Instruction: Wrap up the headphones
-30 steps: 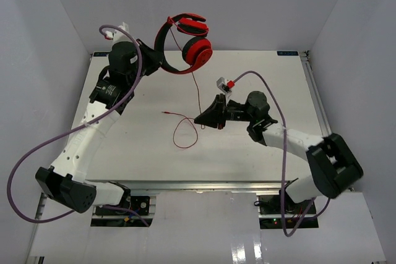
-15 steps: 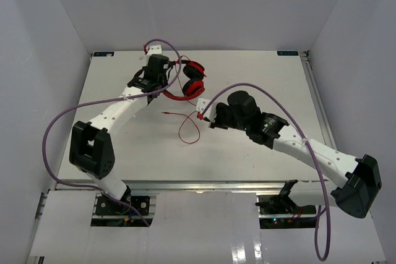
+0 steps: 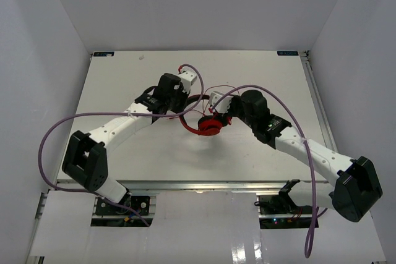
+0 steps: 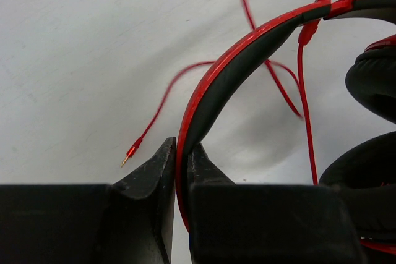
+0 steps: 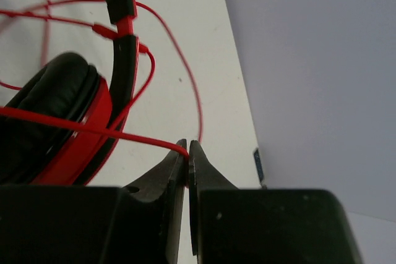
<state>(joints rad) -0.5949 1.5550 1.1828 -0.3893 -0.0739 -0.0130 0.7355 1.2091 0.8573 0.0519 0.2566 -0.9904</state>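
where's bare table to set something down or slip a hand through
Bare table: the far right corner beyond the right arm, the far left corner behind the left arm, and the near strip between both arms. Crowded: the centre, where the left gripper clamps the headphones, the right gripper pinches their cable, and its loops sprawl.

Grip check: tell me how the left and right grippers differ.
The left gripper is shut on the thick headband; the right gripper is shut on the thin cable. The headband runs deep between the left fingers; the cable sits at the right fingertips. Both hold the headphones.
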